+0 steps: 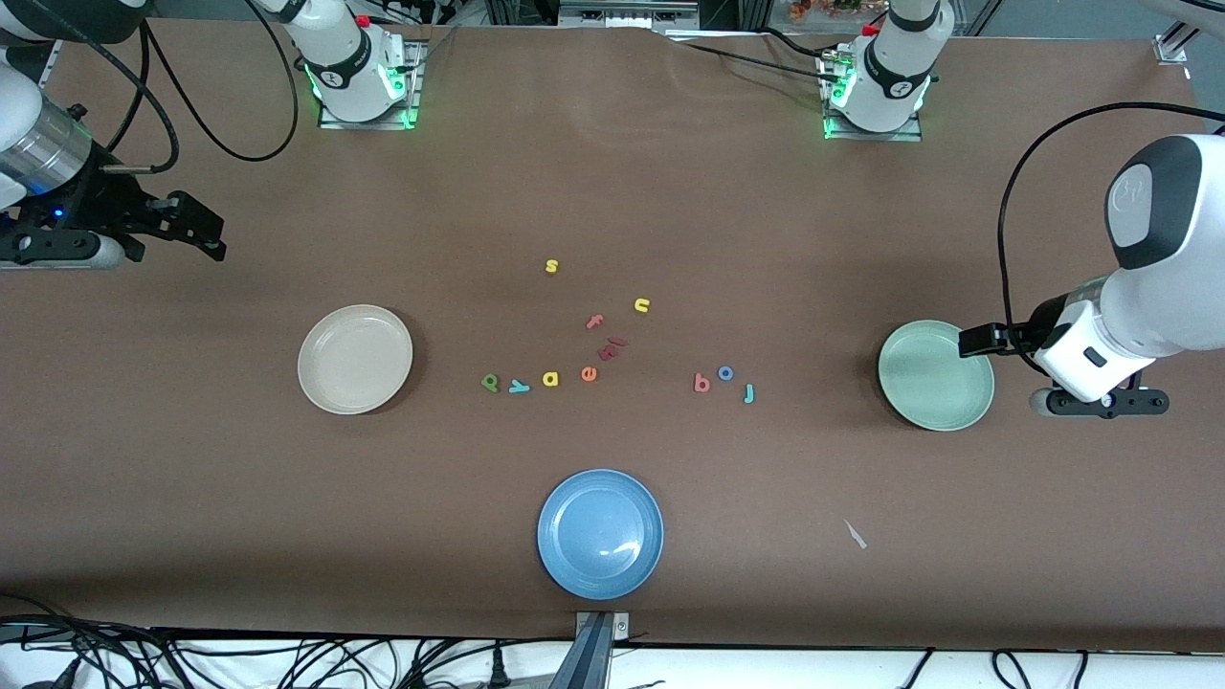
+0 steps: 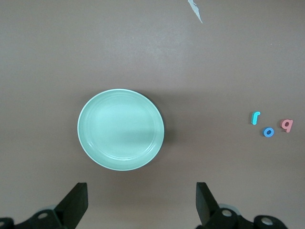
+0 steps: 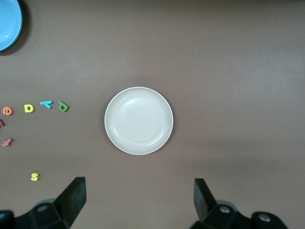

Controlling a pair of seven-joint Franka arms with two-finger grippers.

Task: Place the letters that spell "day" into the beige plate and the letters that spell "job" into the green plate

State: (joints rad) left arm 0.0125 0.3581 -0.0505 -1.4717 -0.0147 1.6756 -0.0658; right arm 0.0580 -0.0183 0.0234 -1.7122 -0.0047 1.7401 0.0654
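The empty beige plate (image 1: 355, 359) (image 3: 138, 120) lies toward the right arm's end, the empty green plate (image 1: 936, 375) (image 2: 120, 129) toward the left arm's end. Between them lie a green d (image 1: 490, 383) (image 3: 63, 106), a teal y (image 1: 519, 388) (image 3: 46, 104) and a yellow a (image 1: 550, 379) (image 3: 29, 108) in a row. Closer to the green plate are a salmon b (image 1: 701, 384) (image 2: 287, 125), a blue o (image 1: 725, 373) (image 2: 269, 132) and a teal j (image 1: 749, 392) (image 2: 256, 117). My left gripper (image 1: 981, 340) (image 2: 140, 186) hangs open and empty over the green plate's edge. My right gripper (image 1: 206, 230) (image 3: 138, 181) hangs open and empty over bare table by the beige plate.
A blue plate (image 1: 600, 534) (image 3: 7, 24) sits nearest the front camera. Other letters lie mid-table: orange e (image 1: 589, 374), yellow s (image 1: 551, 266), yellow n (image 1: 641, 305), salmon f (image 1: 595, 322), dark red pieces (image 1: 611, 348). A white scrap (image 1: 855, 534) (image 2: 195, 10) lies on the brown table.
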